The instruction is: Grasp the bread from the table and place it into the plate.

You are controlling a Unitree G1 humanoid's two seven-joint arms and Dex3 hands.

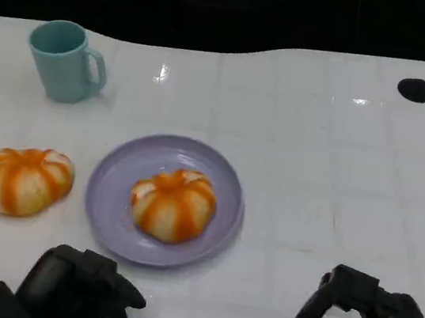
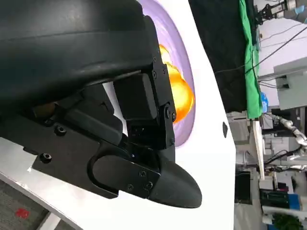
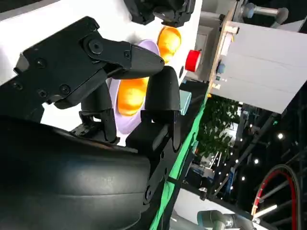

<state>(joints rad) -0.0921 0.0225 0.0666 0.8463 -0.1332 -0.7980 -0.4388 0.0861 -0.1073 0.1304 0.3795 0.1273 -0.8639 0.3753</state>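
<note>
One bread [image 1: 172, 203] sits on the unmarked plate [image 1: 115, 192].

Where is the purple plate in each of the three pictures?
Head view: the purple plate lies at the centre, between the two hands.
Left wrist view: purple plate shows past the left hand.
Right wrist view: purple plate shows between the fingers.
Shared landmark: the bread on the plate.

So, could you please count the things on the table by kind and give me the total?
Bread: 2, one on the plate, one left of it on the table
Purple plate: 1
Teal mug: 1
Small black object: 1
Total: 5
</note>
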